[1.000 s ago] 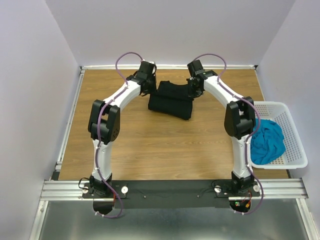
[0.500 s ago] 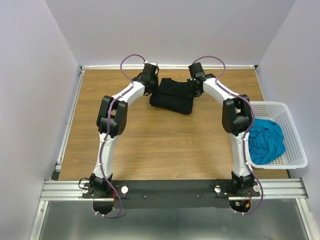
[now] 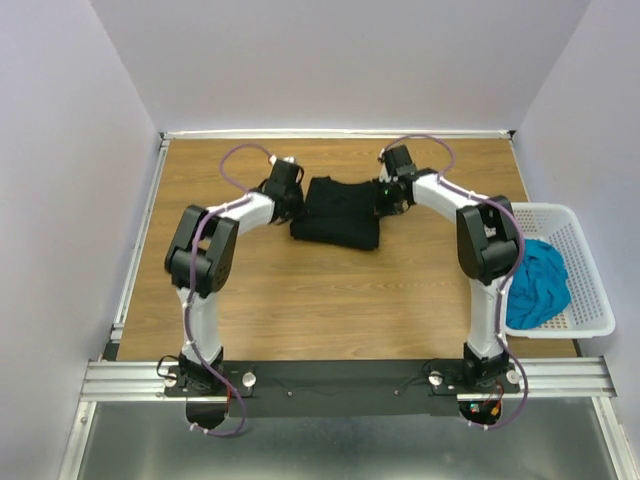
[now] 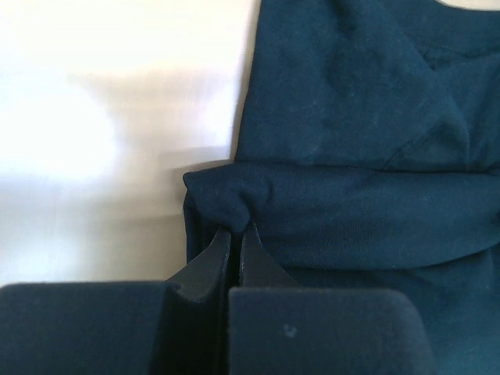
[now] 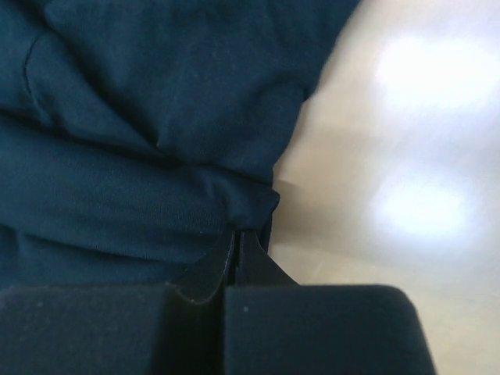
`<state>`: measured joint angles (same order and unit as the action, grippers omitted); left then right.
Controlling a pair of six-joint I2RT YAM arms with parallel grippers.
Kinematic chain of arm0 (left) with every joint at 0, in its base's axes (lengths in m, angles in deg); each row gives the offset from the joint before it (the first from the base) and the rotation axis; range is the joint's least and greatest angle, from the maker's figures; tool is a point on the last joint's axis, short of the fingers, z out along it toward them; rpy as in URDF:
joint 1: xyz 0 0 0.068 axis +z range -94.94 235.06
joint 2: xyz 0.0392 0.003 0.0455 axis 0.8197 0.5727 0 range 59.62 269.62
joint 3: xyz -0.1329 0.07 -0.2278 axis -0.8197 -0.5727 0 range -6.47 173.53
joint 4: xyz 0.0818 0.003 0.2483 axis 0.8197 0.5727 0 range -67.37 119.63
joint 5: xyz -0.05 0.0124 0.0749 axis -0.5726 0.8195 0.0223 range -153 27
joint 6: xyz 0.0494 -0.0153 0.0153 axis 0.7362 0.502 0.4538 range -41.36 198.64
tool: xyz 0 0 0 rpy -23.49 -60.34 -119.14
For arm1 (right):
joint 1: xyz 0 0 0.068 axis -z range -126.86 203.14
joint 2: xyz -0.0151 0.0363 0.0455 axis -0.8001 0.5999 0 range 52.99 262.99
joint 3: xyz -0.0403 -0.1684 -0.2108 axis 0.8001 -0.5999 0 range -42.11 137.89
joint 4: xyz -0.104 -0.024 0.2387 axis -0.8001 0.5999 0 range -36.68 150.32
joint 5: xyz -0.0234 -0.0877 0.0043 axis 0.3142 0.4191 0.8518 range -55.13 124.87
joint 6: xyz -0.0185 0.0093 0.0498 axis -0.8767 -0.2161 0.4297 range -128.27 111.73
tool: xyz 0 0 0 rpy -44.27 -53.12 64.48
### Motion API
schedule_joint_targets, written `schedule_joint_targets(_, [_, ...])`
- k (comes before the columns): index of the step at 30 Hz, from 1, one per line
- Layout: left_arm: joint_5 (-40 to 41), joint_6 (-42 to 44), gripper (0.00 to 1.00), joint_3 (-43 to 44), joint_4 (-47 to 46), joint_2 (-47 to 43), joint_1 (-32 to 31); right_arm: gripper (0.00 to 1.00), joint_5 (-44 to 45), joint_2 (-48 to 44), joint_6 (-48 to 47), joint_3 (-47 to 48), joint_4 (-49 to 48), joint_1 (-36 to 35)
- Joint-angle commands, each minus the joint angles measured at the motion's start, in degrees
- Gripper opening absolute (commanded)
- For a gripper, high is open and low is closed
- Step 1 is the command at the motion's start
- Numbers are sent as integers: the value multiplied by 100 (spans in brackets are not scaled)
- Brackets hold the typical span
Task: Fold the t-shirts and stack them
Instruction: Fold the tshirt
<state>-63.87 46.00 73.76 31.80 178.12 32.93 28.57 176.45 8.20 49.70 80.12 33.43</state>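
Observation:
The black t-shirt (image 3: 340,211) lies folded on the far middle of the wooden table. My left gripper (image 3: 291,197) is shut on its left edge; in the left wrist view the closed tips (image 4: 235,232) pinch a bunched fold of the dark cloth (image 4: 359,133). My right gripper (image 3: 386,197) is shut on its right edge; in the right wrist view the closed tips (image 5: 237,234) pinch a fold of the cloth (image 5: 156,101). The teal-blue t-shirt (image 3: 537,283) lies crumpled in the basket at the right.
A white plastic lattice basket (image 3: 590,255) stands at the table's right edge. The wooden table (image 3: 330,300) has white walls behind and at the sides. A metal rail (image 3: 340,378) holds the arm bases at the near edge.
Both grippers have drawn the black t-shirt's held edge toward the near side. The left arm's elbow swung left and lower. The shirt now lies flatter and a little nearer.

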Motion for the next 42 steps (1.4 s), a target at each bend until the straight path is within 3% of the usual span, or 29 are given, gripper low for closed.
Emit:
schedule_joint_targets(1, [42, -356, 0, -1490, 797, -764, -247, 1, -442, -461, 137, -1207, 984, -516])
schedule_joint_targets(5, [190, -716, 0, -2956, 1059, -1960, -668, 1, -591, -1331, 207, -2069, 1317, -859])
schedule_joint_targets(7, [262, -770, 0, -3240, 1235, -2654, -757, 1, -679, -1745, 208, -2264, 1529, -956])
schedule_joint_targets(13, [780, -200, 0, -2970, 1272, -3746, -758, 1, -416, -2300, -12, -1773, 1977, -939])
schedule_joint_targets(18, [886, 530, 0, -2442, 605, -3598, -758, 1, -345, -2274, -188, -1491, 2013, -904])
schedule_joint_targets(29, [545, 496, 0, -1932, -178, -1981, -512, 1, -3, -1746, -153, -1604, 1547, -772])
schedule_joint_targets(42, [447, 504, 3, -1519, -346, -1874, -538, 1, 480, -1877, 541, -2457, 888, -649])
